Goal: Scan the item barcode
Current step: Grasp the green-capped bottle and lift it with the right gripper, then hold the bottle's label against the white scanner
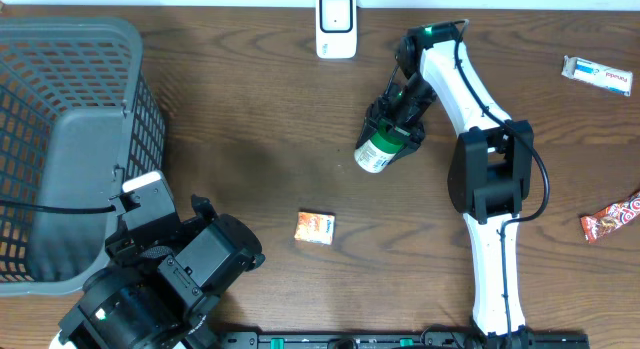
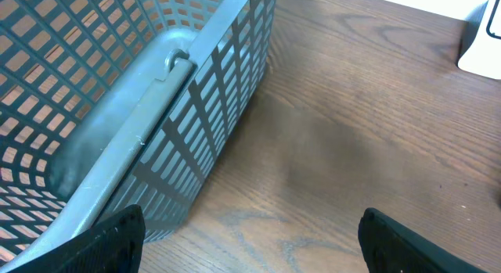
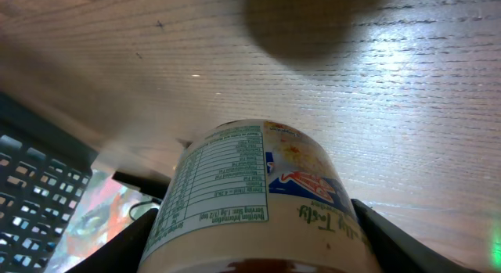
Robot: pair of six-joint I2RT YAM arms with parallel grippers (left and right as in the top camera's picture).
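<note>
The item is a cylindrical container with a green and white label, held tilted above the table's middle. My right gripper is shut on it. In the right wrist view the container fills the space between both fingers, with its nutrition table facing up; no barcode shows on this side. The white scanner stands at the back edge, a little left of the container. My left gripper is open and holds nothing, high over bare wood beside the basket.
A grey mesh basket fills the left side. A small orange packet lies mid-table. A white wrapped bar and a red wrapper lie at the right edge. The left arm sits at front left.
</note>
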